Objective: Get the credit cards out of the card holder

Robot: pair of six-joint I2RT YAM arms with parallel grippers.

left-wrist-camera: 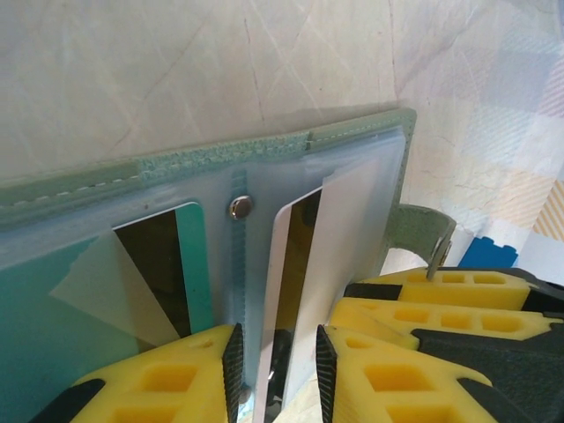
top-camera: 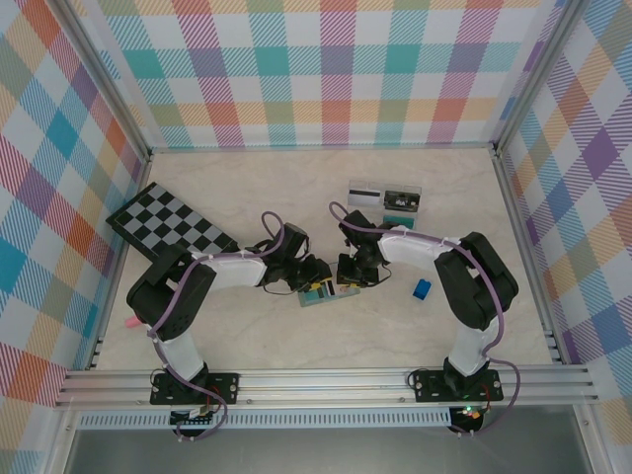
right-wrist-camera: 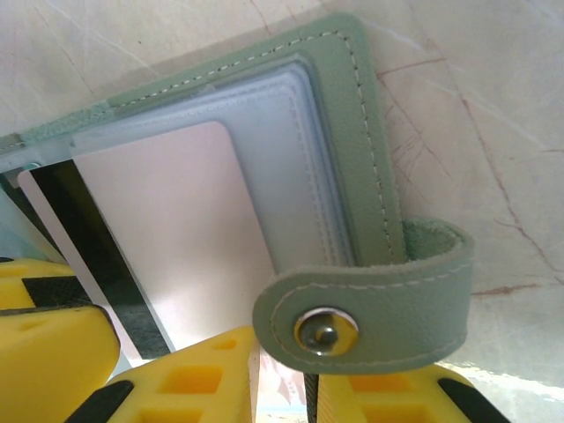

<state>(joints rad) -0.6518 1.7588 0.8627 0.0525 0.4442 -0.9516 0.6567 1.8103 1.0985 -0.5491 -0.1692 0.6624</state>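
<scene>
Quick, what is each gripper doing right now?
Left gripper: closed on a white card in the card holder.
Right gripper: closed on the holder's edge.

A robot test cell: pastel plaid fabric walls [top-camera: 326, 69] on aluminium frame rails [top-camera: 326, 380] enclose a pale marble-patterned table [top-camera: 296, 341].

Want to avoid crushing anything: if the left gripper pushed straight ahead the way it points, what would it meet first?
Likely the white card standing between the left gripper fingers, then the card holder behind it; depth is unclear.
</scene>
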